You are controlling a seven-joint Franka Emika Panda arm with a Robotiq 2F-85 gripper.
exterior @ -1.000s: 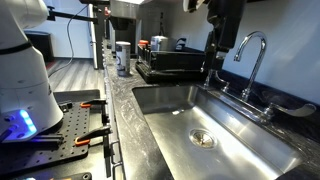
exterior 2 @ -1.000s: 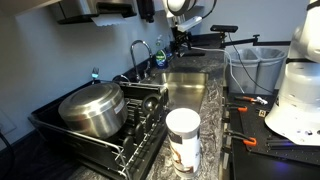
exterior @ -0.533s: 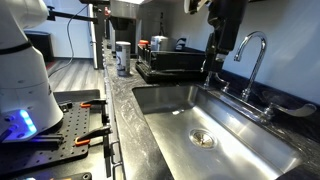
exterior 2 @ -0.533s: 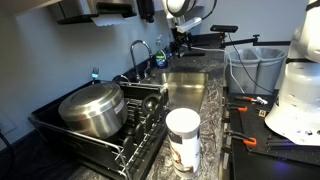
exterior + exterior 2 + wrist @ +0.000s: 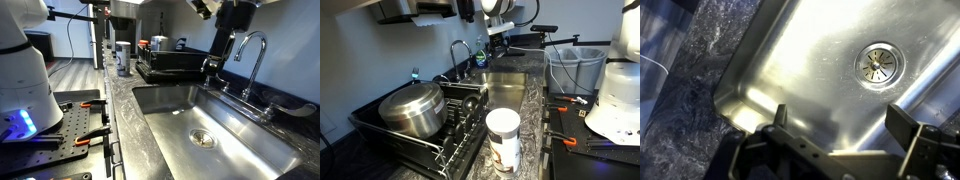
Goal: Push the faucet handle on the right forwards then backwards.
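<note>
The faucet handle [image 5: 222, 86], a small chrome lever on a stubby base, sits on the sink's back ledge beside the tall gooseneck spout [image 5: 251, 50]. The matching second lever [image 5: 267, 109] stands on the spout's other side. My gripper [image 5: 228, 38] hangs beyond the faucet, clear of it; it also shows in an exterior view [image 5: 496, 33] beyond the spout [image 5: 455, 50]. In the wrist view my gripper [image 5: 845, 125] is open and empty over the steel sink basin [image 5: 800, 60], with the drain [image 5: 877, 63] below. No handle shows in the wrist view.
A black dish rack [image 5: 430, 135] holds a steel pot [image 5: 412, 108]. A white-lidded container [image 5: 503, 140] stands on the dark stone counter [image 5: 118, 95]. The sink basin [image 5: 215, 125] fills the middle. A robot base [image 5: 25, 90] stands beside the counter.
My gripper has moved slightly down and sideways. Nothing else has moved.
</note>
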